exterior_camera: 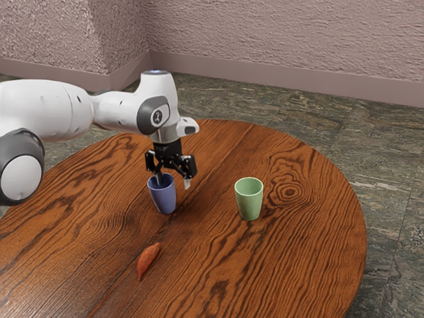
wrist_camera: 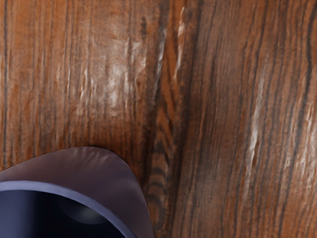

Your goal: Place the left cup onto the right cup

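A blue cup [exterior_camera: 163, 196] stands upright on the round wooden table [exterior_camera: 298, 265], toward the exterior view's left. A green cup [exterior_camera: 249, 198] stands upright to its right, well apart from it. My gripper [exterior_camera: 172, 179] hangs at the blue cup's rim and is open. One finger [exterior_camera: 158, 176] dips into the cup's mouth and the other [exterior_camera: 187, 179] is outside its right wall, with a wide gap between them. In the wrist view the blue cup's rim and outer wall [wrist_camera: 74, 168] sit just under my hand, over the table's wood grain [wrist_camera: 223, 99].
An orange, tapered object [exterior_camera: 148, 260] lies on the table in front of the blue cup. The table edge curves round at the exterior view's right. A stone floor and a pink wall lie behind.
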